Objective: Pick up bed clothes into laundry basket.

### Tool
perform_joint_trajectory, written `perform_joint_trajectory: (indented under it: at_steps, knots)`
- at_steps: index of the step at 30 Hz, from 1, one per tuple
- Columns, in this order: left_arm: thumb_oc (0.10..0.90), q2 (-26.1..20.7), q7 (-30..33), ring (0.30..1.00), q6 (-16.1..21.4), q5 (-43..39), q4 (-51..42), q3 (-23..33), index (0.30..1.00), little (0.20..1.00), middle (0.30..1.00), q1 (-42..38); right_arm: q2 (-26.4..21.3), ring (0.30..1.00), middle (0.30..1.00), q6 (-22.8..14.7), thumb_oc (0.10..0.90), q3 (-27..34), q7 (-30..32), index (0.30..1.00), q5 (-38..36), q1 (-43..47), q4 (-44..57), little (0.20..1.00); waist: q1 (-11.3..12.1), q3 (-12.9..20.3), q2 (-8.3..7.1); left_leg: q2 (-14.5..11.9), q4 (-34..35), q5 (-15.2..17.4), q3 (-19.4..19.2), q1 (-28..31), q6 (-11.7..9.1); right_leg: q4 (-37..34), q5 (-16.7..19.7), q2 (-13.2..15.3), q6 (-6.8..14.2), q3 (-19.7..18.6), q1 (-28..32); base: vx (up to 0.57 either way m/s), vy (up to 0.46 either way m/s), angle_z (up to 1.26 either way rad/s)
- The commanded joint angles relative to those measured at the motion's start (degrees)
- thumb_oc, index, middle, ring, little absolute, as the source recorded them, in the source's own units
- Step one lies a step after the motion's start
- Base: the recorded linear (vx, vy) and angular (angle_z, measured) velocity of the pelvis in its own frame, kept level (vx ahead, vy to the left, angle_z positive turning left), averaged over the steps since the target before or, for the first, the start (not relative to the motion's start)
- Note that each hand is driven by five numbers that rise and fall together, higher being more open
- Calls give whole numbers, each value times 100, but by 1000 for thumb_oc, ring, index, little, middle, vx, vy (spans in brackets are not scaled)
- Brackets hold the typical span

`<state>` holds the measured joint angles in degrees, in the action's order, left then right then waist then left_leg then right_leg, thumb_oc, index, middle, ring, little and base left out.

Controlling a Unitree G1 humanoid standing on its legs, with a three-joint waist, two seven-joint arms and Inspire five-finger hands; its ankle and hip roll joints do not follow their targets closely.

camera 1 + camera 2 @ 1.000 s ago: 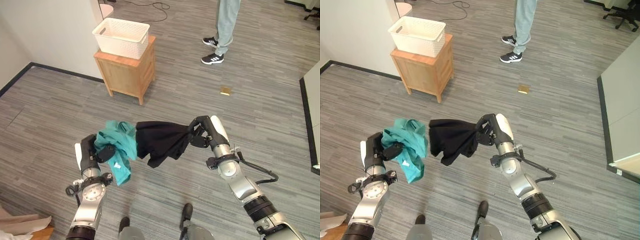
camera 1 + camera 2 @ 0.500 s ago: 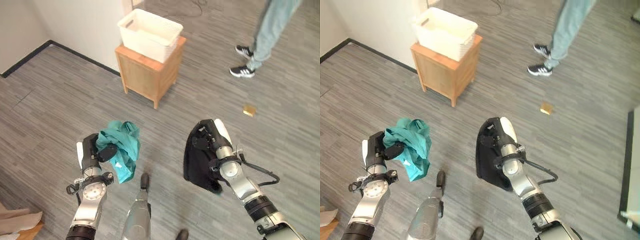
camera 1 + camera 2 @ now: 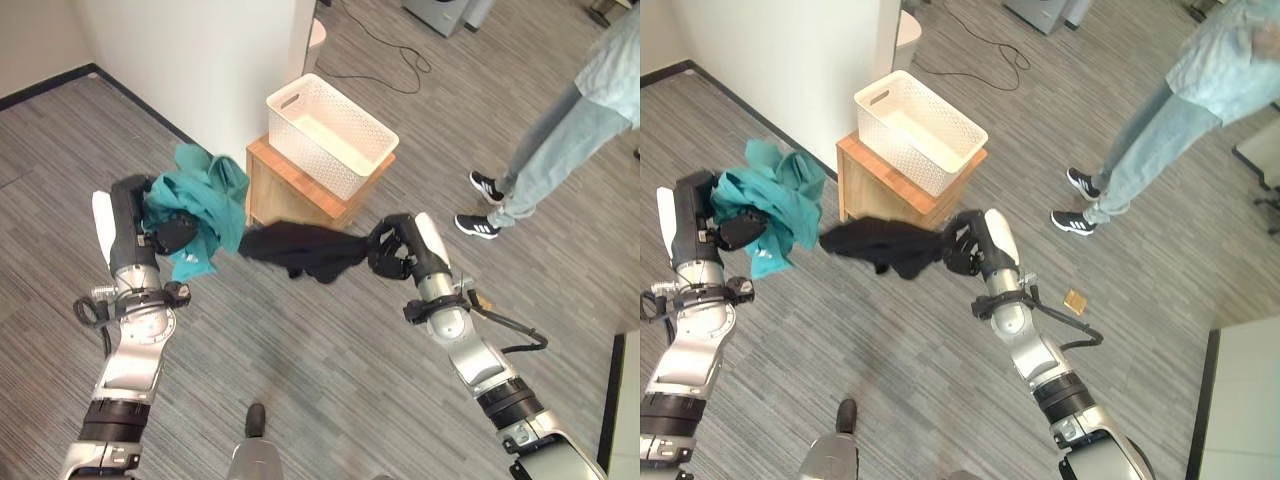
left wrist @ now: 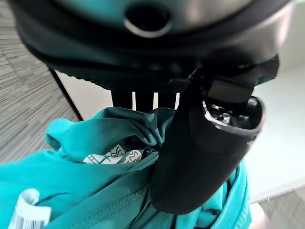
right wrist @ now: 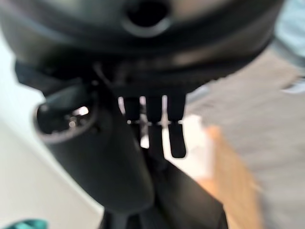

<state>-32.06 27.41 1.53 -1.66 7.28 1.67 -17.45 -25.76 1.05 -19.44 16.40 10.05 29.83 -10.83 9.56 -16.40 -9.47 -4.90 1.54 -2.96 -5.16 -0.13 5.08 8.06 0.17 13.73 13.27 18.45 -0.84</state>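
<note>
While approaching white laundry basket [image 3: 330,133] on wooden cabinet [image 3: 290,190]: carrying teal garment [image 3: 205,205], clenched in left hand [image 3: 150,225]; carrying black garment [image 3: 300,250], clenched in right hand [image 3: 395,250]. Trailing black cloth risking snagging cabinet edge, missing basket.

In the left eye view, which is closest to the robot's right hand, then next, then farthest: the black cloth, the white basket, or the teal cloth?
1. Black cloth: held in the right hand.
2. White basket: above it, on the wooden stand.
3. Teal cloth: far across, in the left hand.
</note>
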Motion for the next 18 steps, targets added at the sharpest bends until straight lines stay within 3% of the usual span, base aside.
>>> perform_joint_trajectory:
  at_steps: [1,3,6,10,11,12,15,18]
  knots:
    - [400,-634,230,300,671,83,-282,-394,300,300,300,-650,-308,300,300,-514,400,442,691,300,103,1521,242,300,129,568,-434,-369,346,103,167,-24,-956,-813,717,-274,-9,-248,-173,360,-44,91]
    - [400,-657,213,300,723,-41,7,-539,300,300,300,-906,-588,300,300,-519,400,319,806,300,36,2151,176,300,83,543,-436,-445,346,254,447,120,-1077,-1229,845,-355,104,-358,-621,454,-75,83]
    - [400,-691,179,300,869,-216,303,-616,300,300,300,-917,-1112,300,300,-557,400,-14,898,300,-150,3188,-236,300,73,529,-396,-647,346,417,825,371,-1168,-1236,936,-403,134,-348,-1110,464,-76,93]
    - [400,-751,68,300,958,-561,599,-689,300,300,300,-799,-1654,300,300,-533,400,-536,844,300,-423,4101,-903,300,149,640,-791,-599,346,581,1191,451,-1283,-1298,1058,-409,19,-401,-693,263,-164,86]
    - [400,-747,67,300,960,-567,603,-684,300,300,300,-804,-1657,300,300,-543,400,-559,844,300,-437,4133,-931,300,122,642,-777,-605,346,585,1216,442,-1286,-1297,1046,-410,21,-376,-687,401,-374,62]
    - [400,-840,20,300,1019,-731,824,-722,300,300,300,-637,-1826,300,300,-501,400,-957,790,300,-540,4652,-1571,300,84,857,-900,-863,346,629,1331,411,-1507,-1306,986,-440,3,-283,-513,401,-335,62]
    - [400,-961,17,300,1050,-824,1126,-548,300,300,300,-387,-2039,300,300,-447,400,-1476,780,300,-408,5153,-2423,300,8,1065,-892,-1150,346,526,1285,343,-1789,-1306,749,-569,-111,-92,-383,307,-211,43]
    - [400,-1012,38,300,1051,-882,1268,-328,300,300,300,-154,-2191,300,300,-388,400,-1639,779,300,-345,5309,-2782,300,-45,1134,-847,-1289,346,363,1237,313,-1901,-1306,614,-682,-201,-38,-331,170,-80,21]
